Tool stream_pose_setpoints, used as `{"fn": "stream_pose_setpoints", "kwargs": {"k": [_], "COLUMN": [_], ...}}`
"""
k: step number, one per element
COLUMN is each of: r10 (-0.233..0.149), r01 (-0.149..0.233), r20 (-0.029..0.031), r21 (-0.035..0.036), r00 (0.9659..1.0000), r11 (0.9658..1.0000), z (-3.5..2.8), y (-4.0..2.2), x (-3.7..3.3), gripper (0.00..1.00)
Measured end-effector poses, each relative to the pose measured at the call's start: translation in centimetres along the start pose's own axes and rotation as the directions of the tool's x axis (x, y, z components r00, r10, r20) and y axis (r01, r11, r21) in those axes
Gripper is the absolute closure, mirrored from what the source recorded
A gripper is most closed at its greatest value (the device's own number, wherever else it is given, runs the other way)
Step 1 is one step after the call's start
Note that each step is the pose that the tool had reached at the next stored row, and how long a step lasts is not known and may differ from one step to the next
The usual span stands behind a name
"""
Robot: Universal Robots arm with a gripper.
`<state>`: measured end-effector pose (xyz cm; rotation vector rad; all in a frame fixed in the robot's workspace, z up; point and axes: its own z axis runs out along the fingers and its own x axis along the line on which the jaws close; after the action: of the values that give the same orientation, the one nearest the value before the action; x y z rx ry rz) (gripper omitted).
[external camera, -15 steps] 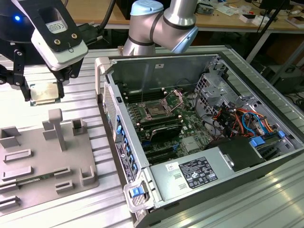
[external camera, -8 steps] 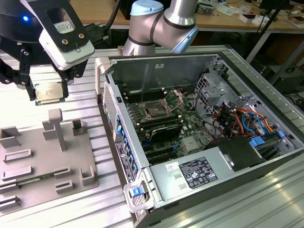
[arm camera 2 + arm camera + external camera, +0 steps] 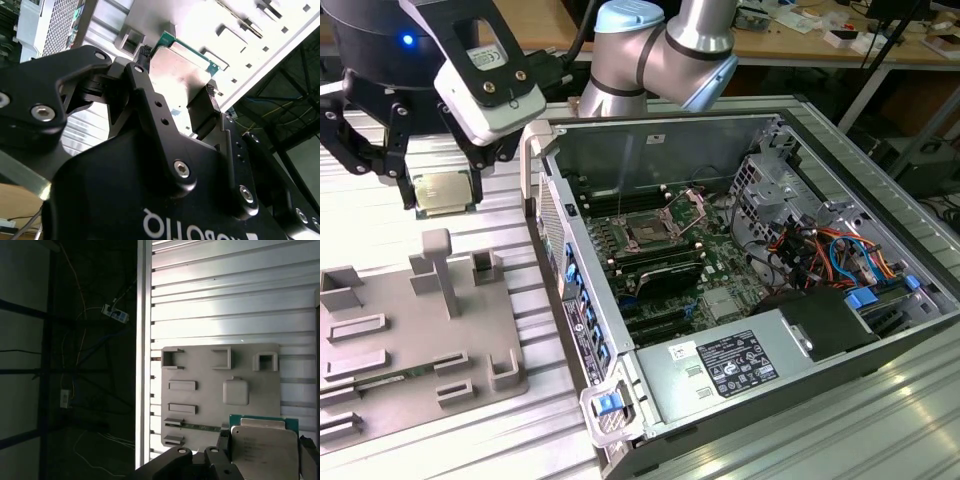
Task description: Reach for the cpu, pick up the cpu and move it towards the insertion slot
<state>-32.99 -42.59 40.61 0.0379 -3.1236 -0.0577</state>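
The cpu hangs clamped between my fingers, lifted above the grey tray and well apart from the slot inside the open case. It looks light, stiff and slick-topped, with a delicate underside, I judge, so opposite edges are the place to hold. The tray's square recess sits empty; the slot's bracket stands open.

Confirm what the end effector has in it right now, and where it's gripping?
The end effector holds the cpu, fingers clamped on two opposite edges, lifted above the grey tray.
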Motion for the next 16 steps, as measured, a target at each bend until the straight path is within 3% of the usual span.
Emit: {"fn": "stream_pose_setpoints", "kwargs": {"k": [7, 16], "r10": [0.000, 0.000], "r01": [0.000, 0.000], "r20": [0.0001, 0.0001], "r21": [0.0000, 0.0000], "r00": [1.0000, 1.0000], "r11": [1.0000, 1.0000], "z": [-0.01, -0.02], "y": [-0.03, -0.05], "x": [-1.24, -2.23], "gripper": [0.45, 0.45]}}
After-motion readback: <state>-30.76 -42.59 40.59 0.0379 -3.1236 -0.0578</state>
